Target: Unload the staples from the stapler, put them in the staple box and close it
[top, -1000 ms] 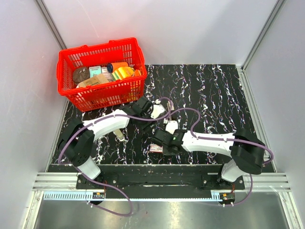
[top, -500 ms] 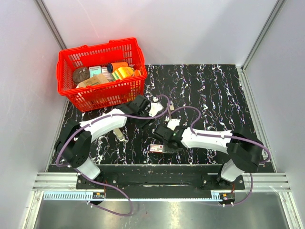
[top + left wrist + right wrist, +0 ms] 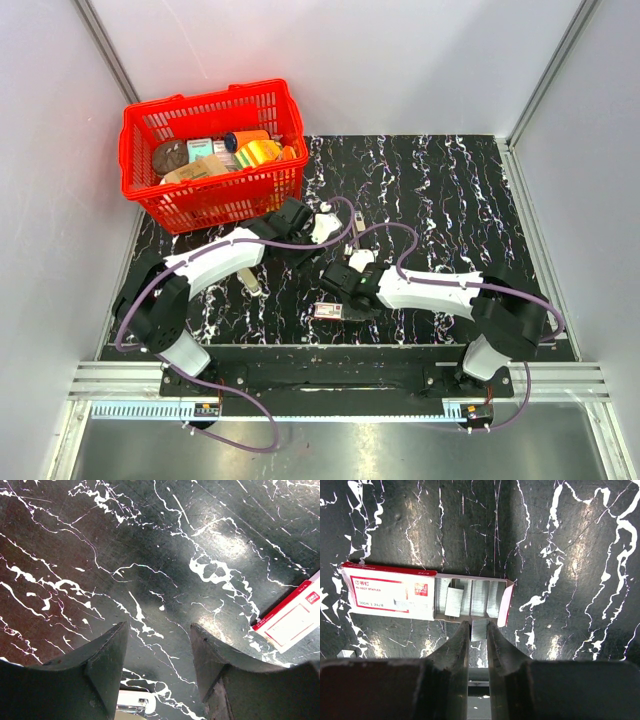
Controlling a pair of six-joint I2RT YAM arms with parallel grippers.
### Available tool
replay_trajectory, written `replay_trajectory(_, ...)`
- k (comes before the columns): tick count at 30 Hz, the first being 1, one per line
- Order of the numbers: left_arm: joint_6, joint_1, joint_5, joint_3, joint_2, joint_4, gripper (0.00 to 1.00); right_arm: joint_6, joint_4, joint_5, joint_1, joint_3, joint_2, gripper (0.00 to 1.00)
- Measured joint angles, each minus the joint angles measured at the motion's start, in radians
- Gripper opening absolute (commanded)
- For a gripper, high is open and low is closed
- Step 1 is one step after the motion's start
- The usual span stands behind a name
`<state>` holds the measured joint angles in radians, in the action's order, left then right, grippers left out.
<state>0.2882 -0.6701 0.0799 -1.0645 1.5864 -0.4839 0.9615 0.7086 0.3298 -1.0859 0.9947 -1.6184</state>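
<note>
Stapler (image 3: 249, 279): lying on counter (image 3: 450, 200) beside left forearm, apart from both end effectors.
Left end effector (image 3: 157, 630): fingers spread wide, nothing between them, above bare counter.
Right end effector (image 3: 478, 626): fingers nearly together, pinching staple strip (image 3: 479, 631) at open end of staple box (image 3: 390, 592).

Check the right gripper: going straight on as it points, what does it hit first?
The open staple box: its tray end lies just past the tips of the right gripper, which pinches a staple strip. Height above it is unclear.
</note>
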Motion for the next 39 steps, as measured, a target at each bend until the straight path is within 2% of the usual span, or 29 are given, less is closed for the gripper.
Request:
replay_trajectory(16,0.000,0.002,0.016,0.000,-0.010,0.000,0.58,0.001,0.005,-0.022,0.000,0.000,-0.001,0.19)
replay_trajectory(39,-0.001,0.002,0.021,0.000,-0.017,-0.023,0.60,0.000,0.023,-0.035,0.000,0.001,-0.032,0.24)
